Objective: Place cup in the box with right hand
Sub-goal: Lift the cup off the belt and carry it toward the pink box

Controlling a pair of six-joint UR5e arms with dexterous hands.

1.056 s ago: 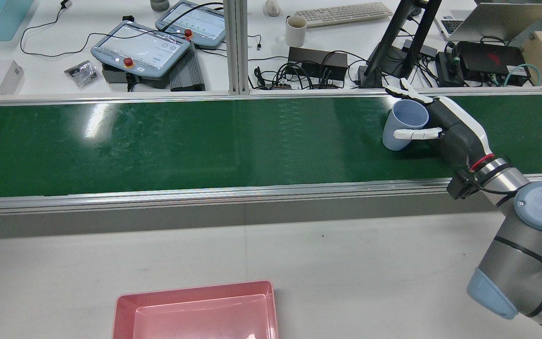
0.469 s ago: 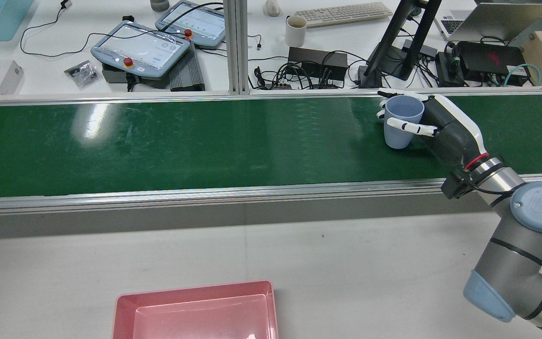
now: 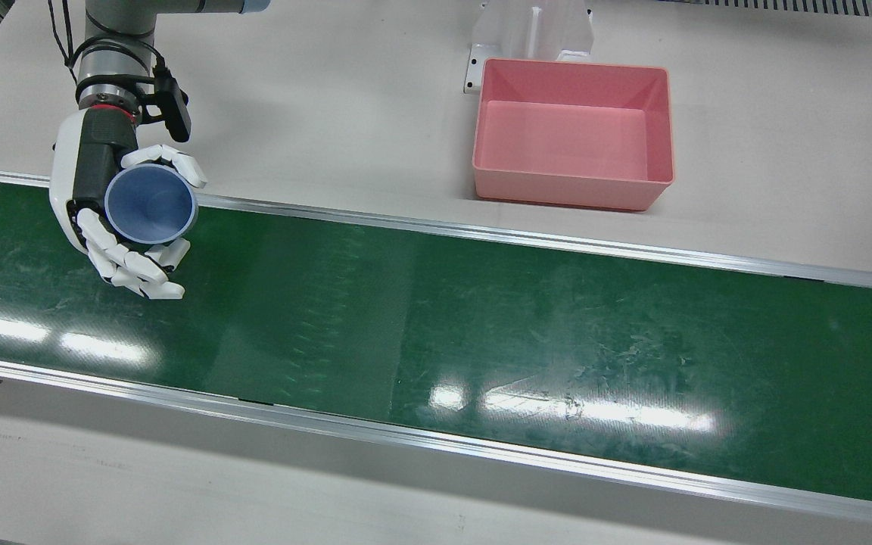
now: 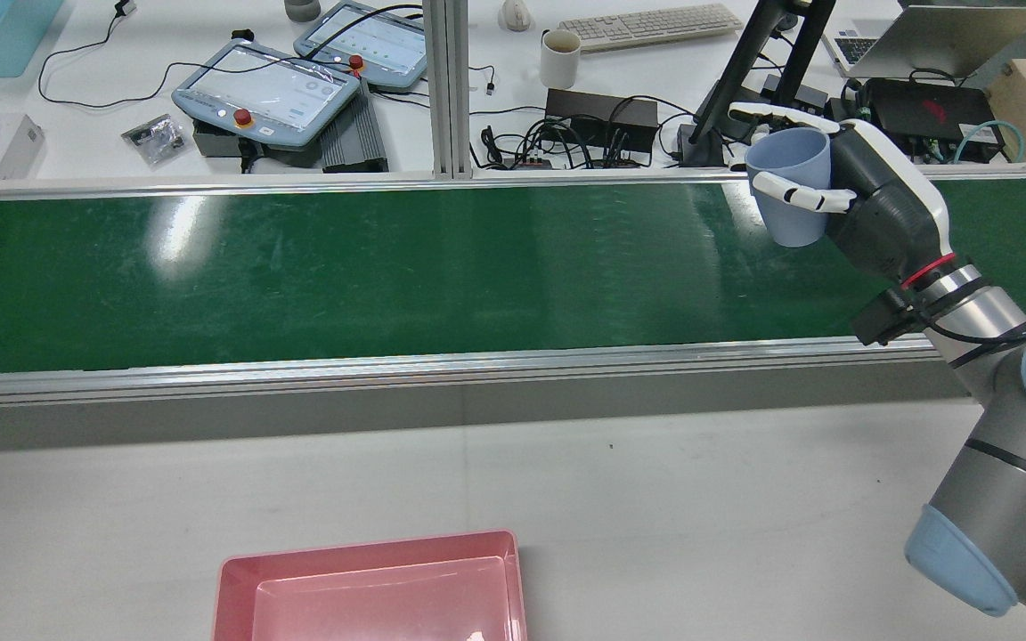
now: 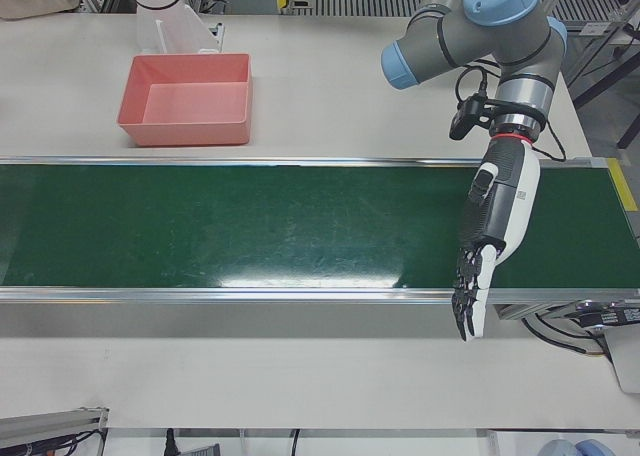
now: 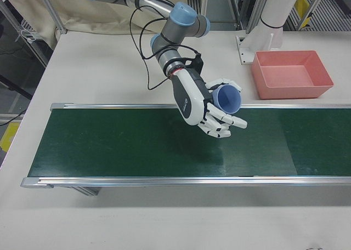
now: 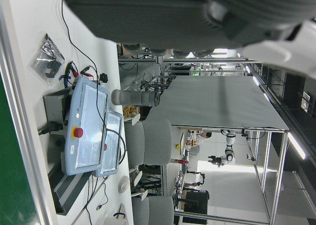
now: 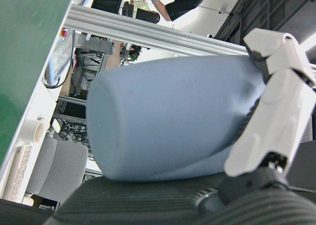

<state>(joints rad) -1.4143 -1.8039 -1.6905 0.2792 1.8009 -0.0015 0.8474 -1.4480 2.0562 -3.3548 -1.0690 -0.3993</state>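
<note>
My right hand [image 4: 878, 214] is shut on the light blue cup [image 4: 789, 187] and holds it upright in the air above the far right part of the green belt [image 4: 388, 267]. From the front view the cup [image 3: 151, 204] shows its open mouth, ringed by the white fingers [image 3: 133, 269] of the right hand [image 3: 91, 174]. The cup [image 8: 168, 116] fills the right hand view. The pink box [image 3: 572, 193] stands empty on the grey table, well away from the cup; its rim [image 4: 370, 547] shows at the bottom of the rear view. My left hand [image 5: 495, 236] hangs open over the belt's front edge.
Beyond the belt's far rail lies a desk with two teach pendants [image 4: 268, 89], a white mug [image 4: 559, 58], a keyboard [image 4: 651, 25], cables and a black monitor stand [image 4: 758, 80]. A white pedestal [image 3: 530, 30] stands right behind the box.
The right hand closed on the cup, then lifted it off the belt, up and slightly right in the rear view. The cup stayed roughly upright.
</note>
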